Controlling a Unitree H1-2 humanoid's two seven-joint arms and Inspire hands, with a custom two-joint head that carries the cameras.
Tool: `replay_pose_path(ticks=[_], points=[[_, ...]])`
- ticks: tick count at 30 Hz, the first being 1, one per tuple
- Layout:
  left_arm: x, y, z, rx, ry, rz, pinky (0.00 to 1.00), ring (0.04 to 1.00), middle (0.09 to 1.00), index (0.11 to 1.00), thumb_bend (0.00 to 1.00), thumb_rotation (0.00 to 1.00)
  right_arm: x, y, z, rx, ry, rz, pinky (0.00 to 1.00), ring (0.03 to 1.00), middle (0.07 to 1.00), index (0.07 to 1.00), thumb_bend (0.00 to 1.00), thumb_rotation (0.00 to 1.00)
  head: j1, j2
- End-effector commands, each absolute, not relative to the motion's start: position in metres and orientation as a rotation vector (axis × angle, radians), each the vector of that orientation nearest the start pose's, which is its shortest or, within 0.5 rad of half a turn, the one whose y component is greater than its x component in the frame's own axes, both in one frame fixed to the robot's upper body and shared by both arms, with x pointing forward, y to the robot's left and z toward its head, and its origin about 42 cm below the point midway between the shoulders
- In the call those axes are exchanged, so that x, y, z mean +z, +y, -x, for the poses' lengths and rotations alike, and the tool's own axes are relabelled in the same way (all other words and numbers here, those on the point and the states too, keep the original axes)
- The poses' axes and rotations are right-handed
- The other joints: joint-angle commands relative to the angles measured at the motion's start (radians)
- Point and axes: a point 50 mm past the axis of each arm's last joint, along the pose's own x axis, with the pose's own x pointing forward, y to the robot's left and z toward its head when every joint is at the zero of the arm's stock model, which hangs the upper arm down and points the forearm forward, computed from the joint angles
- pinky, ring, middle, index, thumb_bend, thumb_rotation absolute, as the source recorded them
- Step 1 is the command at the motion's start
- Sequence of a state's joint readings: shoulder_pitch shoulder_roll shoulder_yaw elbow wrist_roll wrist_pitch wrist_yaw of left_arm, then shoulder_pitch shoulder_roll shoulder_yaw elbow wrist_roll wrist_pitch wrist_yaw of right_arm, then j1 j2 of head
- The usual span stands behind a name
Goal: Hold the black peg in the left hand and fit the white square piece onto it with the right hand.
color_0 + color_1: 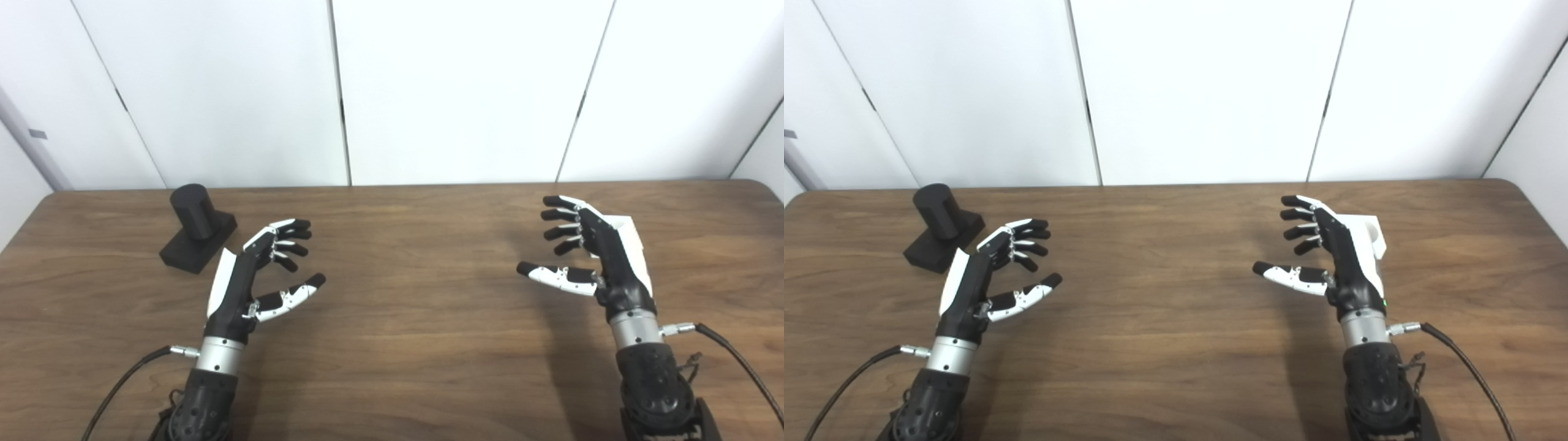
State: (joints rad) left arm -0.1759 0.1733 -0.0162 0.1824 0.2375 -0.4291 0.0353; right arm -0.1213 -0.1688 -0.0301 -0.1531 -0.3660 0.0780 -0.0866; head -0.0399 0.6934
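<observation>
The black peg [195,214], a round post on a square black base, stands upright at the table's far left. My left hand [260,269] hovers just right of it, open, fingers spread, holding nothing. The white square piece [1369,236] with a round hole lies at the right, mostly hidden behind my right hand [585,251]. That hand is open too, thumb pointing left, and sits in front of the piece without gripping it.
The wooden table [404,318] stretches between both hands. White wall panels stand behind its far edge. Cables trail from both wrists near the front edge.
</observation>
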Motion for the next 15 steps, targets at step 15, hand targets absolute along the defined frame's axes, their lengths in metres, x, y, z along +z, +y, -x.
replay_pose_path(ticks=[15], points=[[0.1468,0.2456,-0.3435,-0.082,-0.506,-0.416,0.49,0.628,0.696,0.726,0.61,0.00,0.1914,-0.2650,-0.3235,-0.159,-0.305,0.523,0.49,0.608,0.707,0.741,0.64,0.00,0.019,-0.007]])
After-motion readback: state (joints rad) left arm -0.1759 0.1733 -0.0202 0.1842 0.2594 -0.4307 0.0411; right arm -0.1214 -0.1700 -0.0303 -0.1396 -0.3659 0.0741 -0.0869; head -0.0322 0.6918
